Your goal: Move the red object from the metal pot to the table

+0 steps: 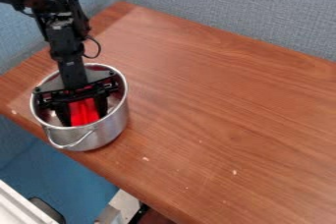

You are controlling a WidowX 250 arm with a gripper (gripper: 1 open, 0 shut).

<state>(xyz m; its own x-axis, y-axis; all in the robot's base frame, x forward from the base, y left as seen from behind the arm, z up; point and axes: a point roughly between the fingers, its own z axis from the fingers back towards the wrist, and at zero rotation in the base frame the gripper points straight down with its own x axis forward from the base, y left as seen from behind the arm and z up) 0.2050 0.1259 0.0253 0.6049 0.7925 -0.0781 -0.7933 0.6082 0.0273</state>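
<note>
The metal pot stands near the left front corner of the table. Inside it lies the red object, with only its upper part showing above the rim. My gripper reaches straight down into the pot, its black crossbar spanning the opening. The fingers stand on either side of the red object and look closed against it. The lower part of the red object and the fingertips are hidden by the pot wall.
The table's left edge and front edge run close to the pot. A blue wall stands behind the table. Bare wood stretches to the right and back of the pot.
</note>
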